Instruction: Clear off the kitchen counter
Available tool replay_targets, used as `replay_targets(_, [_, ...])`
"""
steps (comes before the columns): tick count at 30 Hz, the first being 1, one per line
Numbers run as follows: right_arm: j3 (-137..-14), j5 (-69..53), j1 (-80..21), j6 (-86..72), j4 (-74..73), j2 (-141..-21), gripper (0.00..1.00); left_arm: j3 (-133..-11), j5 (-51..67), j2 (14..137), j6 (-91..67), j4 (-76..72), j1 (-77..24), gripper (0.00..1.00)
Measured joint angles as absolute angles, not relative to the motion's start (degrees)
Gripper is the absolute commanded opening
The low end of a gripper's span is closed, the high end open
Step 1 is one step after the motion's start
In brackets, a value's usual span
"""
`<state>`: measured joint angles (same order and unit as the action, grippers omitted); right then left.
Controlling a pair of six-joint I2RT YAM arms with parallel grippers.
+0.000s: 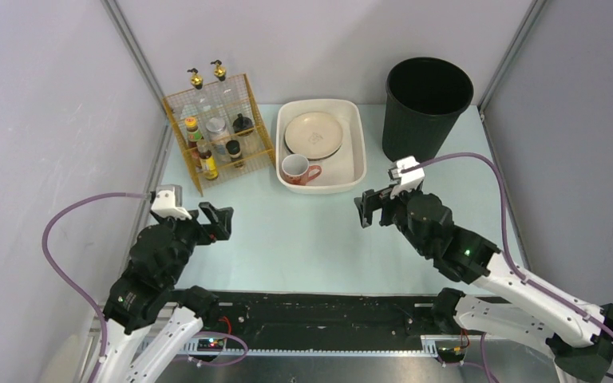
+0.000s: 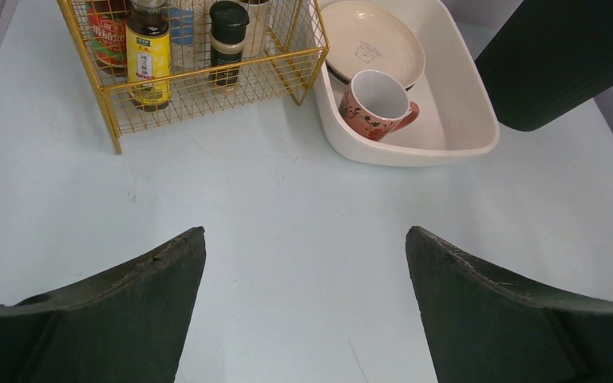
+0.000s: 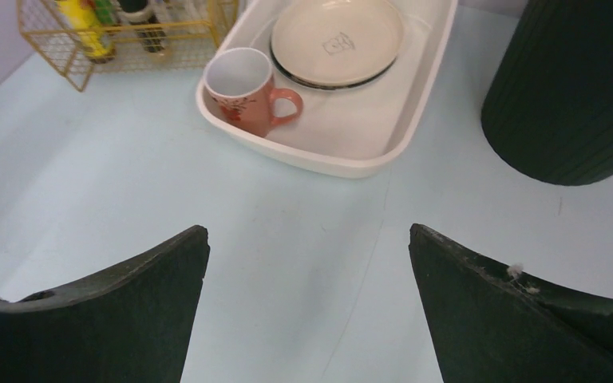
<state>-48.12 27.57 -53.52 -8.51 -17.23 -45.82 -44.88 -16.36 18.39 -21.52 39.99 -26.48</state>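
Note:
The kitchen counter (image 1: 303,239) is a pale mint-blue tabletop, and bare counter (image 2: 303,239) shows between both pairs of fingers. My left gripper (image 1: 217,220) hovers over its left half, open with nothing between the fingers (image 2: 306,233). Over the right half, my right gripper (image 1: 371,207) is also open and holds nothing (image 3: 309,230). At the back stands a white basin (image 1: 361,152) holding a cream plate (image 1: 314,134) and a pink mug (image 1: 295,169). Both wrist views show the mug (image 2: 375,104) (image 3: 243,92) ahead of the fingers.
A gold wire rack (image 1: 219,132) with several bottles and jars stands at the back left, next to the basin. A tall black bin (image 1: 427,108) stands at the back right. Grey walls and aluminium rails close in the counter's sides and back.

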Motion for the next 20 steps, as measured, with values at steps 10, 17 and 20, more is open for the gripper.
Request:
replay_targets(10, [-48.12,32.95,-60.90,-8.29,-16.86,-38.94,0.99,-44.88,-16.36,20.93,-21.58,39.99,-26.48,0.98])
replay_targets(17, [-48.14,36.71,-61.84,-8.32,-17.26,-39.86,1.00,-48.88,-13.72,24.93,-21.26,40.23,-26.48,0.98])
replay_targets(20, [-48.14,37.58,-61.93,-8.34,-17.80,-40.60,0.99,-51.68,-13.15,26.11,-20.45,39.94,-26.48,0.98])
